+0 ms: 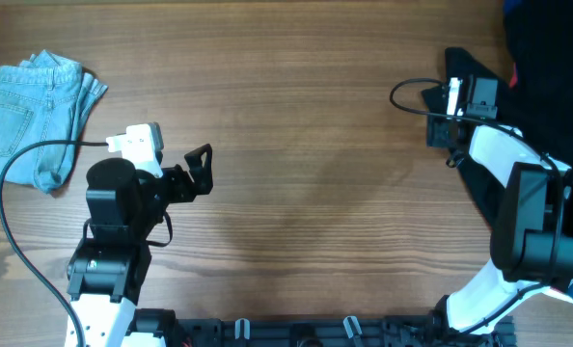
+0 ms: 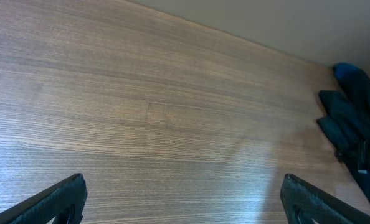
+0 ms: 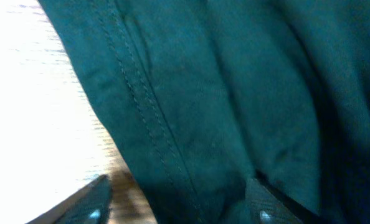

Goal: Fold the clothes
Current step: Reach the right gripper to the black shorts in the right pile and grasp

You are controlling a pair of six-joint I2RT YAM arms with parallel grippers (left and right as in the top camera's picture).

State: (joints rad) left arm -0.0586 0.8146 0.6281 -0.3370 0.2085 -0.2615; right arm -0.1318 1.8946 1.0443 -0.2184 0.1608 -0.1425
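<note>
Dark garment, stitched seam, pincer seemingly open

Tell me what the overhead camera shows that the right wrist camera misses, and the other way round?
Only the overhead view shows the folded light-blue denim garment at the far left of the table, and the left pincer open over bare wood. Only the right wrist view shows the dark garment close up, with its stitched seam and the right pincer spread across the fabric's edge. Both show the dark garment and the wooden table.
</note>
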